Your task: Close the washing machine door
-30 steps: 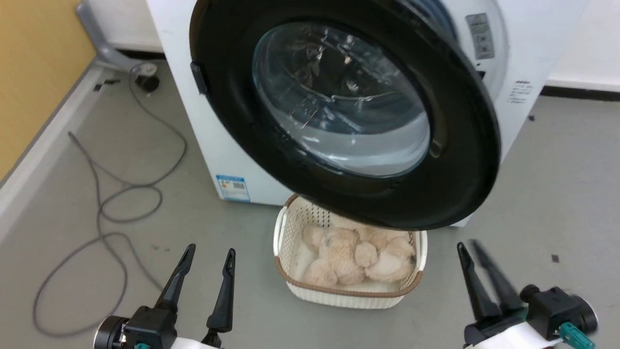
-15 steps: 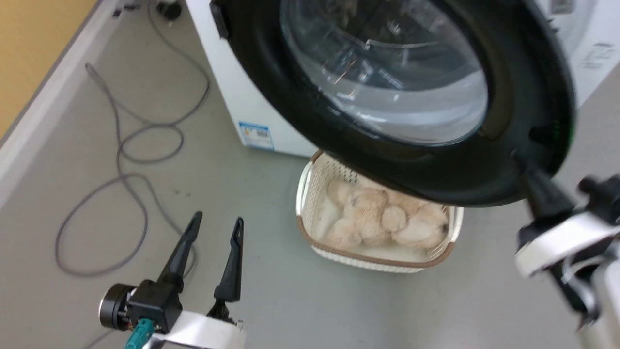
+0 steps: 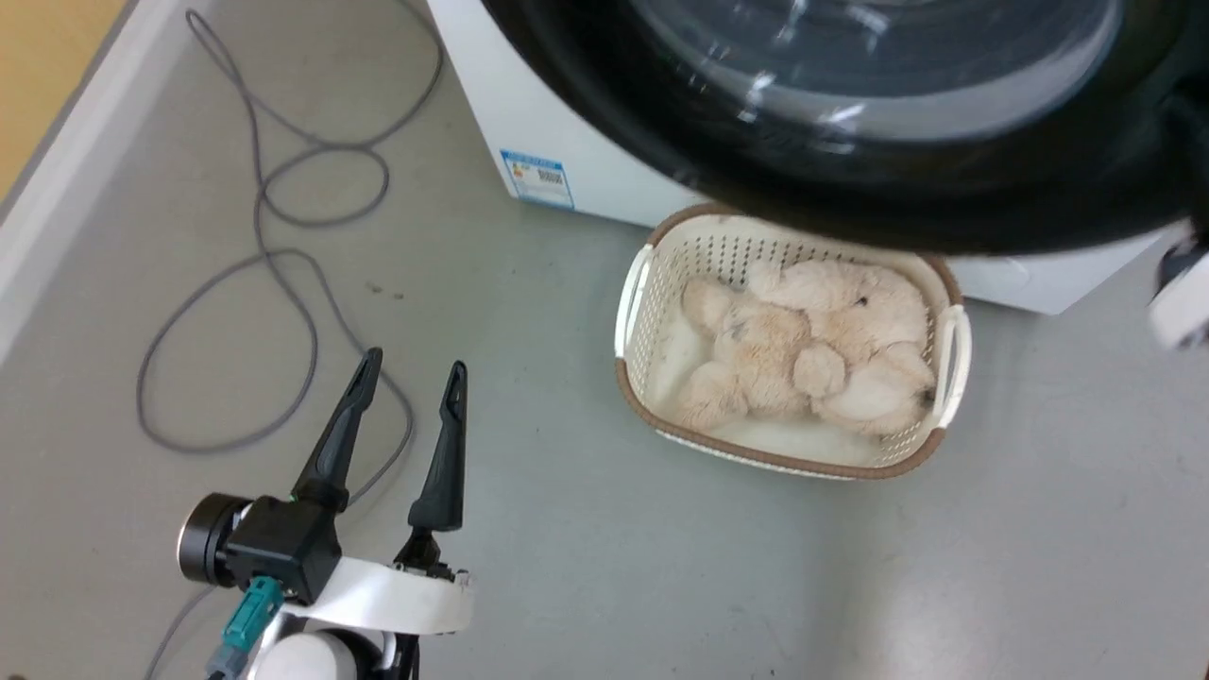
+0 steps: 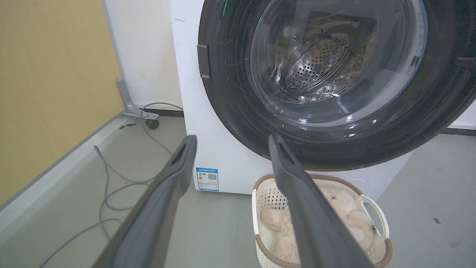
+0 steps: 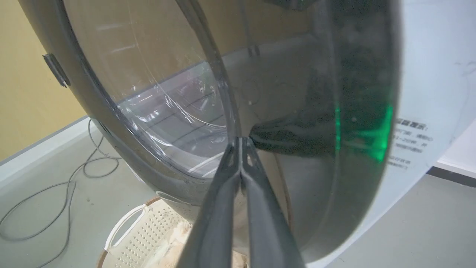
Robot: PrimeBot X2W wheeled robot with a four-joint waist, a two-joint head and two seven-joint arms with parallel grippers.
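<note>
Grey floor [image 3: 661, 567], yellow wall [image 4: 48, 93], white baseboard [image 3: 47, 189], loose grey cable [image 3: 258, 151]

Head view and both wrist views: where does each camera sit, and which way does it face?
Head view: on the head, looking down at the white woven basket with a beige plush toy and the lower edge of the round black-framed glass door; open left hand at lower left.
Left wrist view: low, facing the white washing machine front; its dark fingers spread.
Right wrist view: close beside the door, looking across its glass; shut right hand.
Shared: all show door and basket.
</note>
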